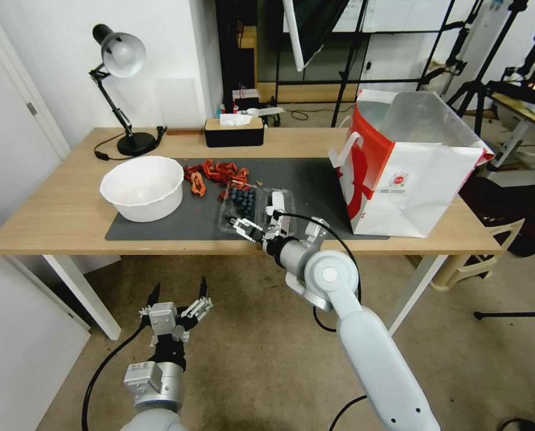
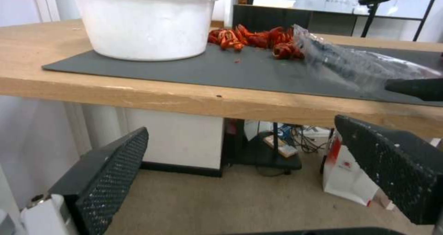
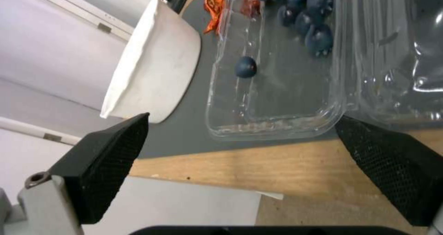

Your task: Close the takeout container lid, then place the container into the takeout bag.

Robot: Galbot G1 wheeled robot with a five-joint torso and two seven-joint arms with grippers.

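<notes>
The takeout container [image 1: 241,206] lies open on the dark mat, its tray holding dark blueberries [image 3: 300,17]. Its clear lid [image 1: 281,202] is folded flat on the side toward the takeout bag [image 1: 408,179], which stands open at the table's right end. My right gripper [image 1: 258,222] is open at the container's near edge, just over the table's front. In the right wrist view the right gripper [image 3: 241,124] has its fingers spread wider than the tray [image 3: 277,89], with the lid [image 3: 397,55] beside it. My left gripper [image 1: 179,287] hangs open below the table's front edge.
A round white bowl [image 1: 143,187] sits on the mat's left part, with red crayfish [image 1: 216,173] behind the container. A desk lamp [image 1: 124,90] and a tissue box [image 1: 234,130] stand at the back. The left wrist view faces the table's edge [image 2: 221,103].
</notes>
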